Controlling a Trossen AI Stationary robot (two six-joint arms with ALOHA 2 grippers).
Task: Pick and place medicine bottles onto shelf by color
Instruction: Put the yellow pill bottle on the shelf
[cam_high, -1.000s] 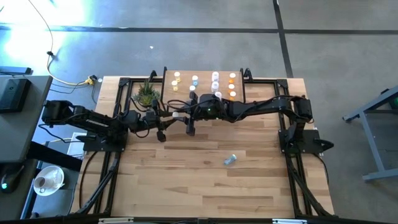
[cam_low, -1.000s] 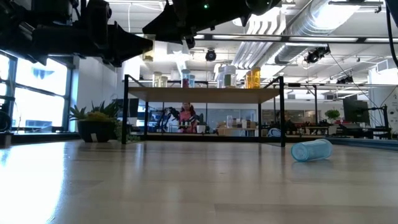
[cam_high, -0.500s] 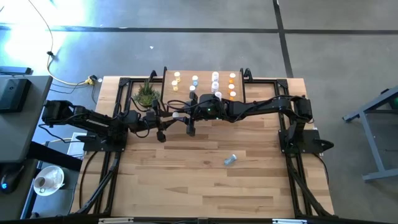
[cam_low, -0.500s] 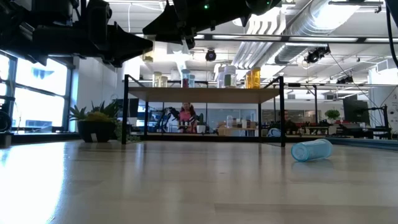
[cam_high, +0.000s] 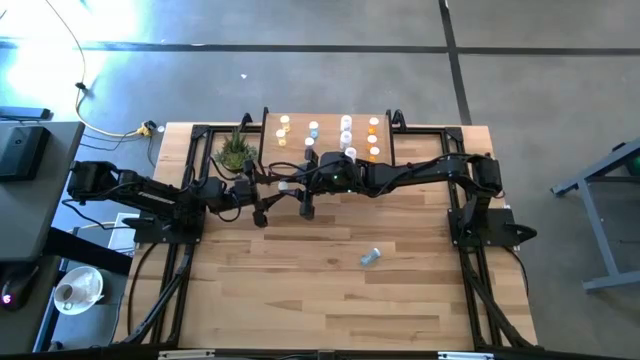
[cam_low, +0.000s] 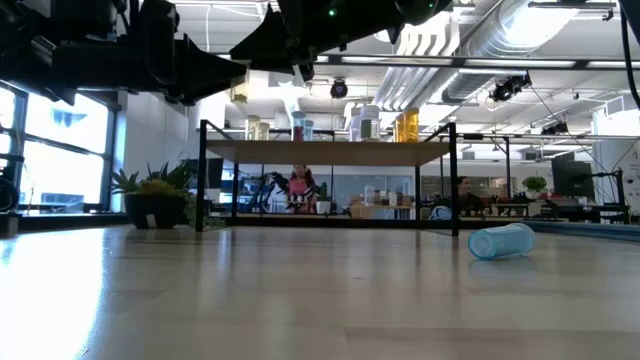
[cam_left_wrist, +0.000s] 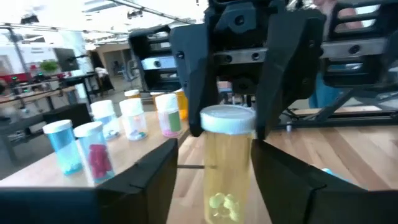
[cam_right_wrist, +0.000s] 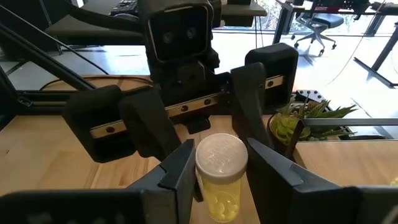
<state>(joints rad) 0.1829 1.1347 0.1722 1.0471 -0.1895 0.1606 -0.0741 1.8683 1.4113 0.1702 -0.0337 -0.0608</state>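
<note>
The counter (cam_high: 300, 300) is made of pale wood planks and stands on a grey concrete floor (cam_high: 330, 75) crossed by dark seam lines. A yellow-ended cable (cam_high: 110, 128) trails over the floor beside a dark side desk (cam_high: 25, 190). Beyond the counter lies an open workshop: tall windows (cam_low: 60, 150) at one side, exposed silver ducts (cam_low: 470, 45) and strip lights (cam_low: 570, 5) under the ceiling, benches and an office chair (cam_right_wrist: 320, 28) farther back.

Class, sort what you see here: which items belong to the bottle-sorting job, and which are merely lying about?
Job: yellow bottle, gripped by the right pincer; left pincer, open around it; blue bottle, lying down; shelved bottles; shelf.
Lying about: potted plant.
</note>
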